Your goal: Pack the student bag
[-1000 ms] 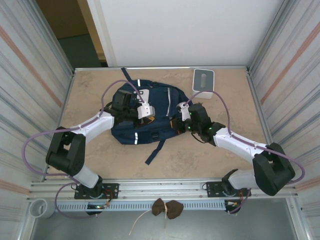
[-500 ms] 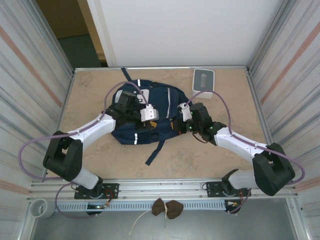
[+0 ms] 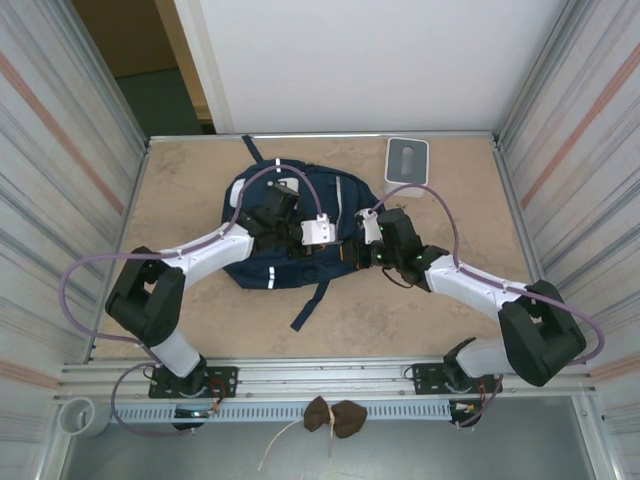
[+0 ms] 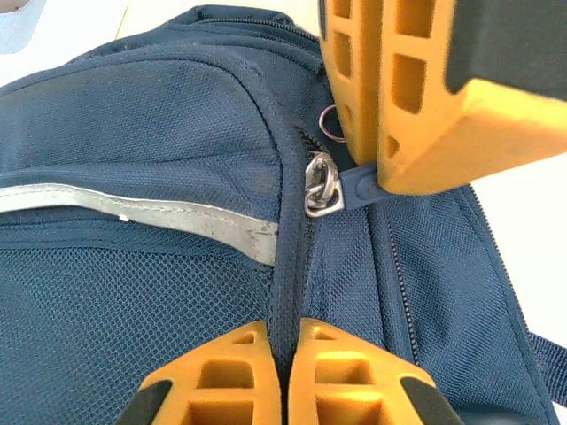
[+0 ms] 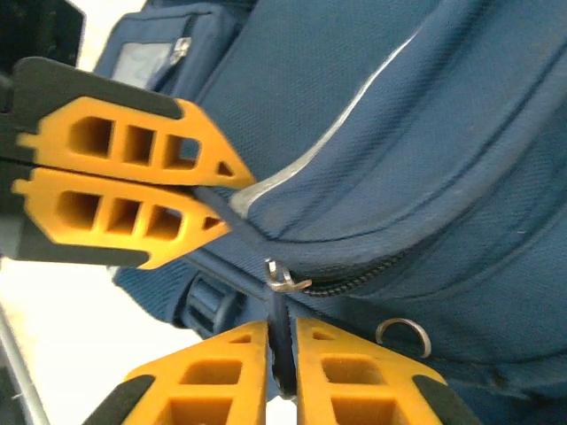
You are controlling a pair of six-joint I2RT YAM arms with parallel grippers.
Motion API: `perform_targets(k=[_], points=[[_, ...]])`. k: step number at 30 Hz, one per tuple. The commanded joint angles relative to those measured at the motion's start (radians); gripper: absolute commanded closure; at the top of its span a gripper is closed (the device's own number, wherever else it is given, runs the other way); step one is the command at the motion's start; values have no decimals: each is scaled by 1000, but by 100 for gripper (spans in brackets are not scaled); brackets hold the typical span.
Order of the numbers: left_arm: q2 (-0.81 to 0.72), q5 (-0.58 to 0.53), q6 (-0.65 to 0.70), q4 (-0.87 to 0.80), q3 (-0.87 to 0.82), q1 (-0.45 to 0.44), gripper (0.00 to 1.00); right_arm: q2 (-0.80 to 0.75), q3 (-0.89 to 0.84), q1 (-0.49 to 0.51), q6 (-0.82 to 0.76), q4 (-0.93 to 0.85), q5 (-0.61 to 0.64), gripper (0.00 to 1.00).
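Observation:
The student bag (image 3: 290,225) lies flat mid-table, navy with a reflective stripe (image 4: 133,208). My left gripper (image 3: 332,243) sits on the bag's right part. In the left wrist view that gripper (image 4: 279,328) is shut, pinching the raised fabric seam (image 4: 288,257) beside the zipper. My right gripper (image 3: 352,252) meets it from the right. In the right wrist view the right gripper (image 5: 282,328) is shut on the blue zipper pull tab (image 5: 281,345), just below the metal slider (image 5: 285,279). The left wrist view has the slider (image 4: 321,186) and the right arm's fingers (image 4: 416,106) on the tab (image 4: 359,186).
A small white-grey box (image 3: 406,160) stands at the back right of the table (image 3: 200,320). A dark strap (image 3: 310,305) trails from the bag toward the front. A metal ring (image 5: 403,335) hangs by the zipper. Ribbed metal walls (image 3: 60,200) close both sides.
My left gripper has moved right across the bag toward the right gripper and shut on the seam by the zipper. The right arm has barely shifted.

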Motion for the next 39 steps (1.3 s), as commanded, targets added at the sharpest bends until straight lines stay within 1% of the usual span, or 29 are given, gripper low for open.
perform_targets(k=[1,3,5,9,11,14,20,29,31,33,37,39], points=[[-20,119,-58,-17,24,29,100,-76,-24,20,-22,-60,219,68],[-27,186,-90,-21,25,45,100,-115,-39,61,-67,-66,310,60],[-25,223,-110,-34,34,55,100,-132,-43,113,-111,-68,404,56],[-7,281,-174,-77,77,78,100,-144,-61,224,-197,-14,565,53],[5,307,-203,-107,101,91,100,-144,-75,266,-234,27,611,52],[13,314,-223,-119,117,96,100,-132,-76,299,-263,63,640,52],[9,332,-228,-110,116,96,100,-73,-49,332,-282,110,684,55],[5,318,-225,-112,112,97,100,52,26,334,-298,164,696,59],[6,317,-220,-113,110,96,100,82,50,335,-303,160,709,61],[7,317,-219,-114,109,98,100,105,61,335,-303,162,733,67],[-2,343,-206,-112,102,113,100,102,41,325,-293,164,776,85],[-11,357,-184,-114,93,121,100,83,21,317,-285,164,776,91]])
